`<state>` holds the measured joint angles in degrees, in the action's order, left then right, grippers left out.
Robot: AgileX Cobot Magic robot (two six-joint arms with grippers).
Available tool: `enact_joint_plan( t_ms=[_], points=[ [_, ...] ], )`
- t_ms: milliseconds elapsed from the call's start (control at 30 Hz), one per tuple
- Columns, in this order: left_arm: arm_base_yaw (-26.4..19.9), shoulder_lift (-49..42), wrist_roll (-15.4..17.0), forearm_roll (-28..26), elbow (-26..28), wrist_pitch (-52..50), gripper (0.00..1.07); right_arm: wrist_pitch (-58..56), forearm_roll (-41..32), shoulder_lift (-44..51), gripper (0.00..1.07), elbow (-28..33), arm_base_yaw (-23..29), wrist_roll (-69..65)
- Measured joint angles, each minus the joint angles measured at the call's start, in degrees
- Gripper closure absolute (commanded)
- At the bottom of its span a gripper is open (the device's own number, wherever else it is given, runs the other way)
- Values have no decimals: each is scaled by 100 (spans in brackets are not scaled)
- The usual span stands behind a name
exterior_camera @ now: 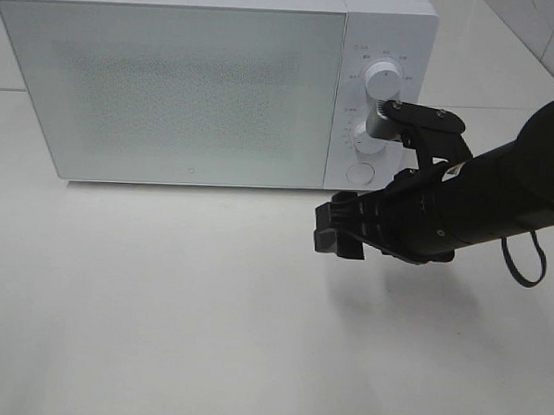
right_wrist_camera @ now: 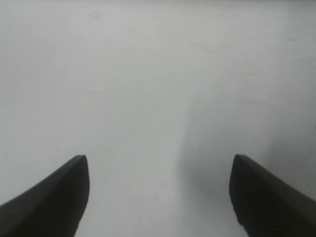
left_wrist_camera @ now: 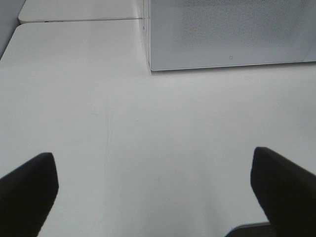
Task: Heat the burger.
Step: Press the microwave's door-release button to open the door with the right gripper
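The burger is out of view in all three views. A white microwave (exterior_camera: 200, 83) stands at the back of the table with its door shut; its lower corner shows in the left wrist view (left_wrist_camera: 227, 34). My right gripper (exterior_camera: 336, 229) hangs open above the table, just in front of the microwave's control panel (exterior_camera: 376, 92), pointing left. In the right wrist view its two dark fingers (right_wrist_camera: 54, 197) stand wide apart over bare table. My left gripper (left_wrist_camera: 153, 192) is open too, with nothing between its fingers, and it does not show in the high view.
The white table (exterior_camera: 160, 313) stretches in front of the microwave. The right arm (exterior_camera: 501, 191) crosses in from the right edge, with a black cable loop (exterior_camera: 525, 267) below it. A seam between table tops (left_wrist_camera: 79, 20) runs at the far left.
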<state>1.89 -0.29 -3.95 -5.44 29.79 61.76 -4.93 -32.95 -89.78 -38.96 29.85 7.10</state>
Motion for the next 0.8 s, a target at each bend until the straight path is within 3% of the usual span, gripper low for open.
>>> enact_joint_plan(
  t_ms=[367,433,633,800],
  points=[
    [0,0,0,0,0,0,9,-1994,1862,968,31,0,-6,-710],
    [0,0,0,0,0,0,9,-2687,2510,1484,31,0,-6,-1129],
    [0,0,0,0,0,0,9,-3535,3083,2418,31,0,-6,-1387],
    [0,0,0,0,0,0,9,-3919,3111,3111,31,0,-6,-1404]
  ],
)
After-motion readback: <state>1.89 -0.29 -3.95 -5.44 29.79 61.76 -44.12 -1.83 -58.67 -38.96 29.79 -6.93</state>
